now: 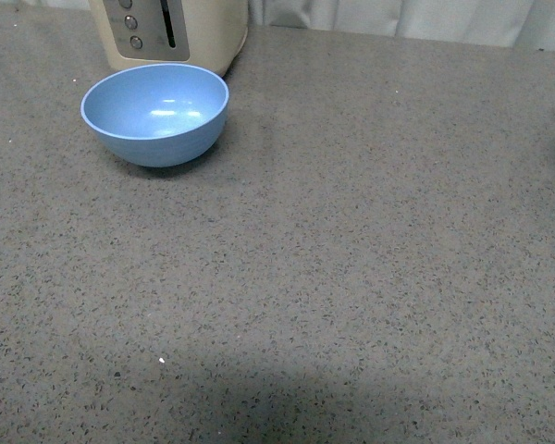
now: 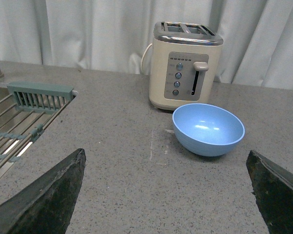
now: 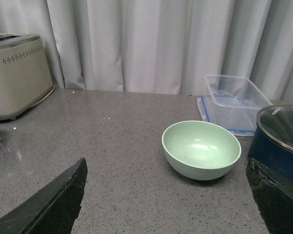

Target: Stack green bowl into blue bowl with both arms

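Note:
The blue bowl (image 1: 155, 113) stands upright and empty on the grey counter at the far left, just in front of a toaster. It also shows in the left wrist view (image 2: 208, 128), ahead of my left gripper (image 2: 166, 195), which is open and empty with its jaws wide apart. The green bowl (image 3: 201, 149) shows only in the right wrist view, upright and empty on the counter ahead of my open, empty right gripper (image 3: 166, 195). Neither arm nor the green bowl shows in the front view.
A cream toaster (image 1: 169, 30) stands behind the blue bowl, also in the left wrist view (image 2: 185, 66). A sink with a green rack (image 2: 39, 95) lies beside it. A clear plastic container (image 3: 234, 100) and a dark blue lidded pot (image 3: 281, 139) stand close by the green bowl. Curtains hang behind.

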{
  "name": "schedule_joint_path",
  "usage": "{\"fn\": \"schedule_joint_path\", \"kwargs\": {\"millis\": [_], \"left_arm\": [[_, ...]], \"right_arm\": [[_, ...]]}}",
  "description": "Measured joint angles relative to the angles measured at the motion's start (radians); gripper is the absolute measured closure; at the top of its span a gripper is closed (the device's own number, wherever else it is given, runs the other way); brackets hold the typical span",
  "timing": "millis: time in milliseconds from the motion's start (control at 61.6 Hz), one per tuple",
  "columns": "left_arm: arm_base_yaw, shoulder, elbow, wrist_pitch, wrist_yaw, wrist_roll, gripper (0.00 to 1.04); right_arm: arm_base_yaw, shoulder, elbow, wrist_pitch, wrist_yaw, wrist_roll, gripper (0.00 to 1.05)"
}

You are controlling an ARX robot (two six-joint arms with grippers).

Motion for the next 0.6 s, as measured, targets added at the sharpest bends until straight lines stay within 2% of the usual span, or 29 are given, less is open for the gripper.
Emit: {"fn": "schedule_joint_path", "kwargs": {"millis": [600], "left_arm": [[0.000,0.000,0.000,0.000,0.000,0.000,0.06]], "right_arm": [[0.000,0.000,0.000,0.000,0.000,0.000,0.09]]}}
